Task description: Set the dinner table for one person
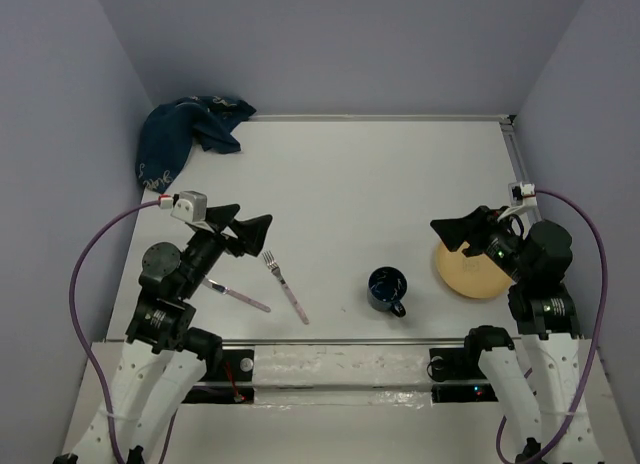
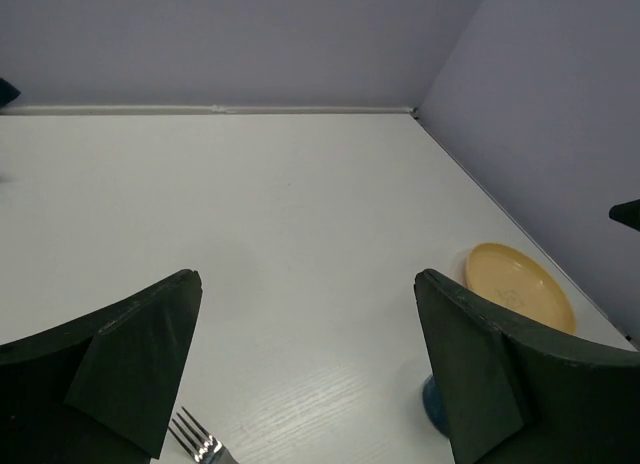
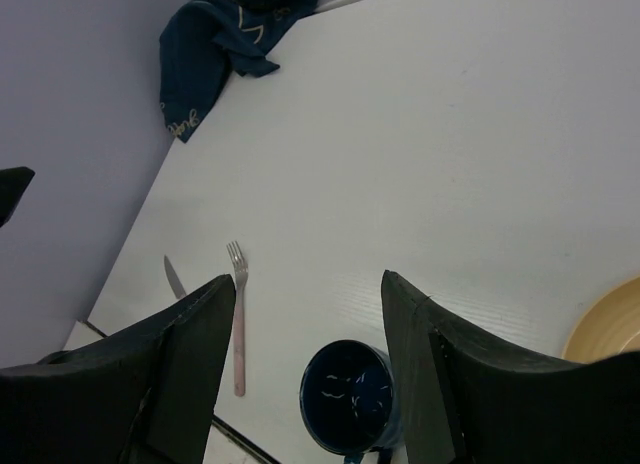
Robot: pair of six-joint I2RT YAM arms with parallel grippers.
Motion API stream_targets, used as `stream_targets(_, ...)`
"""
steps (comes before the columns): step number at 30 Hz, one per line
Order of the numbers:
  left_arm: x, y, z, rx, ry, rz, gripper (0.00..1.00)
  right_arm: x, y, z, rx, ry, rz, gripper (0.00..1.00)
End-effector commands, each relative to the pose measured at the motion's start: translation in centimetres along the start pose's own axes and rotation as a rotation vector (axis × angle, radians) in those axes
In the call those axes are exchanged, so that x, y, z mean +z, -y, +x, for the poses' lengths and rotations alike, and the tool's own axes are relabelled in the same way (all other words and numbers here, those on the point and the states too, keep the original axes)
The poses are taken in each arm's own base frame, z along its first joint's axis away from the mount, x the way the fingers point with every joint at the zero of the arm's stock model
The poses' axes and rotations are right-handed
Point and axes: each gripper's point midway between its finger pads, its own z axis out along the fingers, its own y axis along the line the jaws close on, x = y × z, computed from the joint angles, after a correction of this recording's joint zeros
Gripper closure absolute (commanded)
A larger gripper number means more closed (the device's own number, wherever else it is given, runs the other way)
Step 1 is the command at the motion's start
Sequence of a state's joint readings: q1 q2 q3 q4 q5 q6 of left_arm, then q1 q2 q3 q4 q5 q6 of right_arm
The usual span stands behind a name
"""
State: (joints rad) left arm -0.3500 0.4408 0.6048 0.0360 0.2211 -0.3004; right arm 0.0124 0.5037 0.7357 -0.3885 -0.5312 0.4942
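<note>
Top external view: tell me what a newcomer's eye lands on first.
The crumpled dark blue cloth in the far left corner stands out most against the white dinner table. Next come the yellow plate at the right, partly hidden by the right arm, and the dark blue mug just left of it. A fork and knife lie side by side near the left arm.

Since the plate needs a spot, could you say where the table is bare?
Free: the wide tabletop beyond the fork, from the blue cloth to the right wall. Crowded: the near strip holding knife, fork, mug and plate.
</note>
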Motion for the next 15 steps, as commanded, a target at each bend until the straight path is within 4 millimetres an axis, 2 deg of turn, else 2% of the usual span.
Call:
stream_targets(1, 0.1, 0.1, -2.1, 0.016, 0.052, -0.008, 0.01, 0.3, 0.1, -0.7, -0.019, 0.041, -0.012, 0.35)
stream_targets(4, 1.3, -1.1, -1.9, -0.027, 0.039, -0.075, 0.01, 0.8, 0.6, -0.5, -0.009, 0.045, -0.008, 0.36)
stream_targets(5, 1.6, -1.7, -2.8, -0.037, 0.056, -0.123, 0.01, 1.1, 0.9, -0.3, -0.006, 0.041, -0.009, 0.37)
stream_targets(6, 2.5, -2.5, -2.3, -0.056, 0.031, -0.159, 0.01, 1.3, 1.0, -0.1, 0.002, 0.034, -0.011, 0.38)
stream_targets(8, 3.6, -3.1, -2.9, -0.099, 0.043, -0.198, 0.01, 1.7, 1.1, 0.0, 0.008, 0.031, -0.016, 0.40)
stream_targets(11, 6.1, -5.2, -4.2, -0.146, 0.079, -0.316, 0.01, 2.4, 1.4, 0.2, 0.027, 0.037, -0.036, 0.42)
stream_targets(12, 6.7, -6.0, -5.8, -0.151, 0.126, -0.366, 0.06, 2.6, 1.3, 0.0, 0.023, 0.048, -0.055, 0.42)
stream_targets(13, 8.1, -7.5, -4.7, -0.156, 0.096, -0.424, 0.12, 3.1, 1.7, 0.7, 0.044, 0.025, -0.057, 0.42)
stream_targets(14, 8.7, -8.4, -4.7, -0.164, 0.099, -0.458, 0.15, 3.4, 1.8, 0.7, 0.050, 0.022, -0.062, 0.42)
stream_targets(15, 9.8, -10.5, -4.6, -0.177, 0.100, -0.529, 0.16, 3.7, 1.8, 0.5, 0.050, 0.028, -0.071, 0.42)
